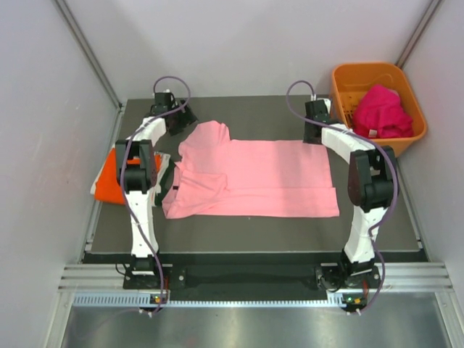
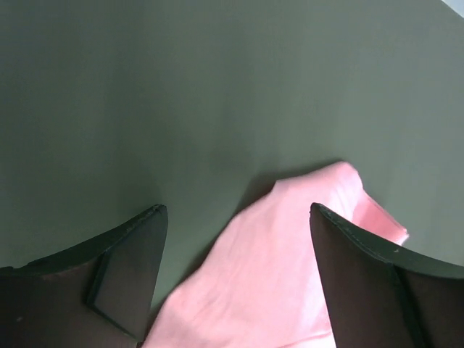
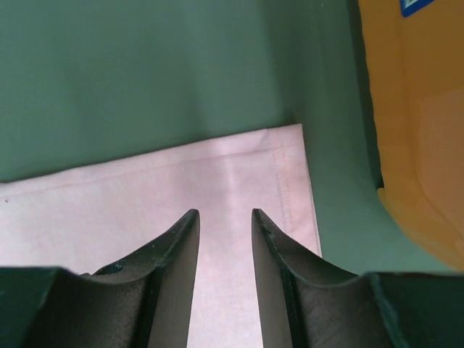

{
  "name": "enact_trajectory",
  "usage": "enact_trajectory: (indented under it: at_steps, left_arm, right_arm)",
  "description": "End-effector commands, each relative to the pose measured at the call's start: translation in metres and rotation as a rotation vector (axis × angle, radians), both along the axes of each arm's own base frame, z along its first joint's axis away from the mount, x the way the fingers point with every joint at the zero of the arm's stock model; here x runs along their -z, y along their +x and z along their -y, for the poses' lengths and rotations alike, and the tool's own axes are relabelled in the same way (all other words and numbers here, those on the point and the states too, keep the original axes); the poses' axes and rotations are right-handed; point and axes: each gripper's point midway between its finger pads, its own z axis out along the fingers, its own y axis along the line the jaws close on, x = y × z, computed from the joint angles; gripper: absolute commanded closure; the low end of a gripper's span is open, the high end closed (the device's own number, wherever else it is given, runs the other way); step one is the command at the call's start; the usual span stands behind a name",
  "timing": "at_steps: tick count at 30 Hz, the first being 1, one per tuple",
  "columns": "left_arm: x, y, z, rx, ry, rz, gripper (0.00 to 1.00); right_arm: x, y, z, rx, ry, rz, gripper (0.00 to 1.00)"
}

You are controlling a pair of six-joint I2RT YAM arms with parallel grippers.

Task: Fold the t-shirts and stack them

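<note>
A light pink t-shirt (image 1: 254, 177) lies spread flat across the dark table, with its left part folded over. My left gripper (image 1: 176, 118) hovers at the shirt's far left sleeve. In the left wrist view the left gripper (image 2: 235, 210) is wide open, with the pink sleeve (image 2: 283, 261) below and between the fingers. My right gripper (image 1: 313, 132) is at the shirt's far right corner. In the right wrist view the right gripper (image 3: 223, 214) is open with a narrow gap, just above the hemmed corner (image 3: 283, 181), and holds nothing.
An orange plastic basket (image 1: 402, 90) stands at the far right and holds a magenta shirt (image 1: 380, 112); its wall shows in the right wrist view (image 3: 420, 145). A bright orange shirt (image 1: 112, 177) lies on white cloth at the table's left edge.
</note>
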Motion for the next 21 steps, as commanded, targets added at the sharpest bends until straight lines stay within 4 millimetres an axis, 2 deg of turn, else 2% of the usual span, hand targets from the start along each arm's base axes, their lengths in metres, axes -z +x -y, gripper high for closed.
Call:
enact_trajectory:
  at_steps: [1,2,3,4,8,13,14,20,21]
  left_arm:
    - [-0.011,0.015,0.007,0.066,0.023,0.018,0.17]
    - [-0.007,0.014,0.011,0.082,0.014,0.004,0.18]
    - [0.007,0.012,0.015,0.093,0.006,-0.031,0.20]
    - [0.003,0.016,0.017,0.103,0.002,-0.020,0.20]
    - [0.016,0.014,0.029,0.143,-0.006,-0.049,0.25]
    - [0.027,0.007,0.042,0.182,0.040,-0.080,0.37]
    - [0.028,0.006,0.044,0.189,0.039,-0.082,0.44]
    - [0.028,0.001,0.048,0.214,0.037,-0.085,0.64]
    - [0.022,0.003,0.047,0.210,0.048,-0.068,0.73]
  right_arm:
    - [-0.027,0.011,-0.001,-0.011,0.037,0.102,0.64]
    - [-0.023,0.008,0.001,-0.009,0.036,0.096,0.65]
    - [-0.026,0.007,-0.001,-0.013,0.041,0.103,0.65]
    - [-0.029,0.007,-0.001,-0.013,0.044,0.111,0.64]
    - [-0.030,0.005,-0.001,-0.014,0.049,0.112,0.65]
    - [-0.035,0.004,0.000,-0.001,0.063,0.131,0.66]
    - [-0.034,0.002,0.001,0.000,0.065,0.129,0.66]
    - [-0.034,0.001,0.005,0.015,0.072,0.131,0.66]
    - [-0.032,0.001,0.006,0.016,0.071,0.127,0.66]
